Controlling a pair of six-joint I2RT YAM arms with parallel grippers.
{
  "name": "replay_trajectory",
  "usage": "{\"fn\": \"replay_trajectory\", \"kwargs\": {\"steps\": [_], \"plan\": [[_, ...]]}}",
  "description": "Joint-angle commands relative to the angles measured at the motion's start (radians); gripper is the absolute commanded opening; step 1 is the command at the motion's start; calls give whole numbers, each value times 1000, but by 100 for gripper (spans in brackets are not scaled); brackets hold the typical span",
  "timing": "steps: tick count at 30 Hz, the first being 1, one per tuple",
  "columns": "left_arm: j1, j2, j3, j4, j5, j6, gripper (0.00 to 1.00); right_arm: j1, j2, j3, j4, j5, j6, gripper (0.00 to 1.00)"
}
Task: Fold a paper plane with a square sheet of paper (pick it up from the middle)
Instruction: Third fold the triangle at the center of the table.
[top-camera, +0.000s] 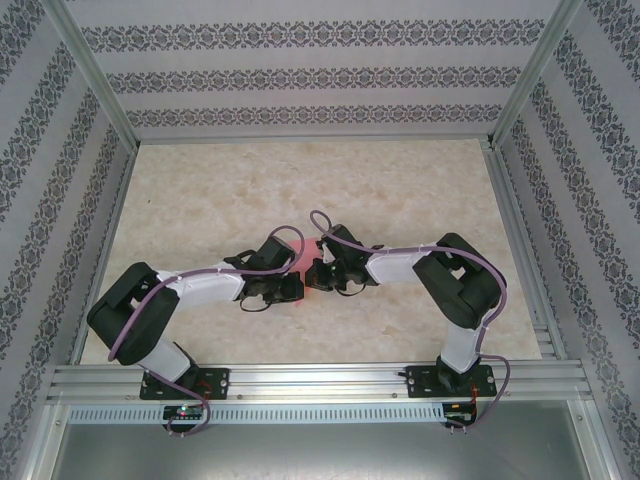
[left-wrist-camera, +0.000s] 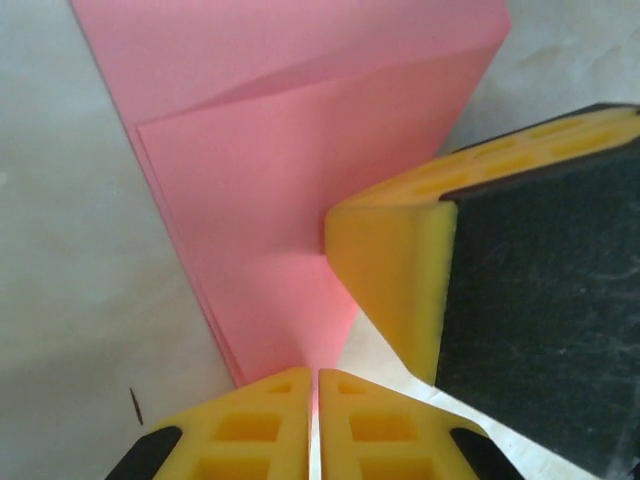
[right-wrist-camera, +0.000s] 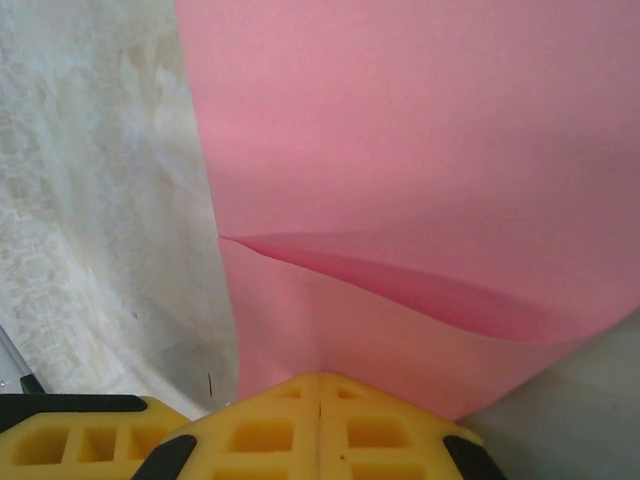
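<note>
Paper (left-wrist-camera: 290, 170) part-folded, at table (top-camera: 420, 190) centre. Left gripper (left-wrist-camera: 317, 395) fingers slightly open, about to pinch paper's narrow end; right gripper (right-wrist-camera: 320, 400) shut, pinching its edge. Risk of tear or skewed crease from opposed pull — also flap springing open on grip slip.

Left claw (left-wrist-camera: 315, 395) and right claw (right-wrist-camera: 320, 395) head-on, nearly touching, folded paper (left-wrist-camera: 300, 150) between; far table (top-camera: 300, 180) free

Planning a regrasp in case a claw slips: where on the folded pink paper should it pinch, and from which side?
Probably the narrow layered end of the folded pink paper, where the left claw is about to pinch it: the layers converge there, so one low, edge-on pinch from that end catches all.
</note>
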Motion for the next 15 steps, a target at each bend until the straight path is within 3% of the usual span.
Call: {"fn": "replay_trajectory", "kwargs": {"steps": [1, 15], "plan": [[-4, 20, -4, 28, -30, -13, 9, 0, 20, 11, -35, 12, -22, 5], [-4, 57, -33, -133, -42, -22, 4, -93, 64, 63, -38, -7, -118, 4]]}}
